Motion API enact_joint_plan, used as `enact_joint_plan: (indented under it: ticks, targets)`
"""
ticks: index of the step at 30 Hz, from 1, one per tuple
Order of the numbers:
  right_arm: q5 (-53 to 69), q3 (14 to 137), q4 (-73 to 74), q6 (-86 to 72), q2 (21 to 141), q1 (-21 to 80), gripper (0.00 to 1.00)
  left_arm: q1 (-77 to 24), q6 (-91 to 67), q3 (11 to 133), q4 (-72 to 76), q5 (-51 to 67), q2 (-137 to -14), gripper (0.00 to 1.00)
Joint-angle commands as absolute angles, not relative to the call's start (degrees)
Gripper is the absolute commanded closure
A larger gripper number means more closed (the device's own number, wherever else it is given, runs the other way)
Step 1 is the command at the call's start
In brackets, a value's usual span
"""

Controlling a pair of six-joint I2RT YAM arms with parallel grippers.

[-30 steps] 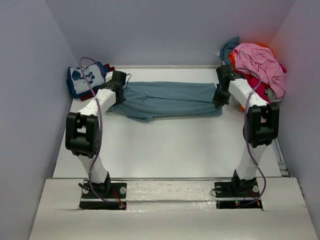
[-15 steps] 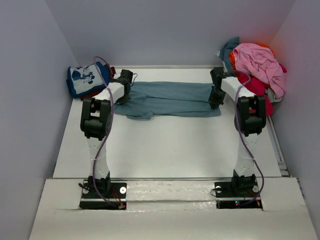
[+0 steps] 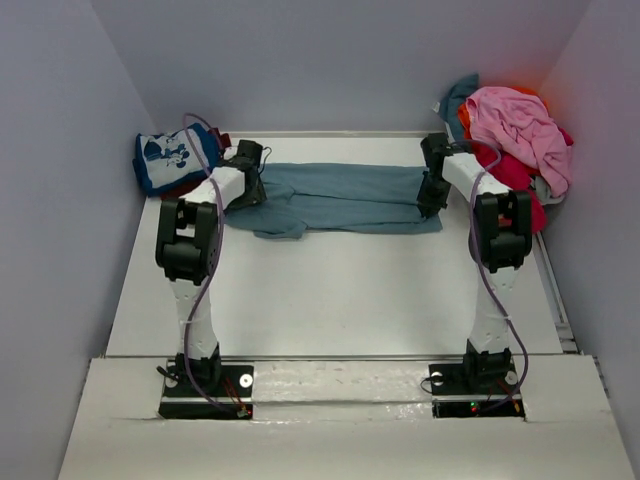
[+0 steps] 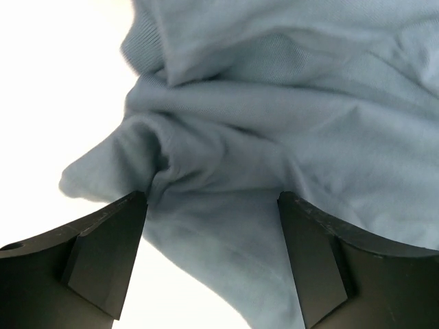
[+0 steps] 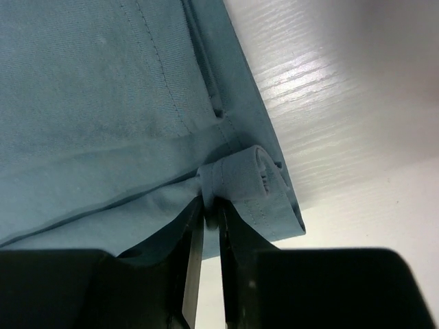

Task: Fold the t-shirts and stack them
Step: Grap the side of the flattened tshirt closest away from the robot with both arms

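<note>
The step in hand looks like getting the blue shirt (image 3: 340,197) to lie flat as a long band on the table (image 3: 330,290), ready for its next fold.

To do it well, the left gripper (image 4: 211,205) should lift straight up so it does not drag the bunched cloth below it. That end is rumpled, with a sleeve pushed into ridges, and would want smoothing before any fold. The left gripper's jaws stand wide apart with nothing between them.

The right gripper (image 5: 211,205) shows only a thin slit between its fingers, and a small curl of hem sits right at their tips. Whether it pinches that curl or has no hold on it cannot be told. If it pulls away while the hem is caught, that corner will flip over, so it should part fully first.

The shirt's crumpled left end lies just under and ahead of the left gripper, and the band stretches away to its right. Its right hem corner touches the right gripper's fingertips, with the rest spreading to that gripper's left. A folded printed shirt (image 3: 170,160) sits just left of the left gripper. A heap of unfolded shirts (image 3: 515,130) lies near the right gripper, on its right.
</note>
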State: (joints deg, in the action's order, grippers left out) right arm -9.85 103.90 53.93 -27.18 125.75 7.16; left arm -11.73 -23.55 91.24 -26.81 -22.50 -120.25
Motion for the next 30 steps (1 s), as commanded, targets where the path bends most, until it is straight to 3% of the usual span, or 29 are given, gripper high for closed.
enact_joint_plan:
  ticks: [1, 12, 30]
  targets:
    - [-9.5, 105.2, 54.1, -26.4, 122.5, 7.2, 0.78, -12.3, -23.6, 87.6, -27.1, -23.4, -110.6, 0.10]
    - [-9.6, 103.9, 54.1, -26.1, 119.8, 7.2, 0.55, -17.0, -19.9, 78.4, -30.1, -19.3, -101.6, 0.12]
    - [-10.5, 101.1, 54.1, -26.6, 116.0, 7.2, 0.54, -23.9, -21.6, 72.7, -29.2, -14.8, -103.8, 0.15]
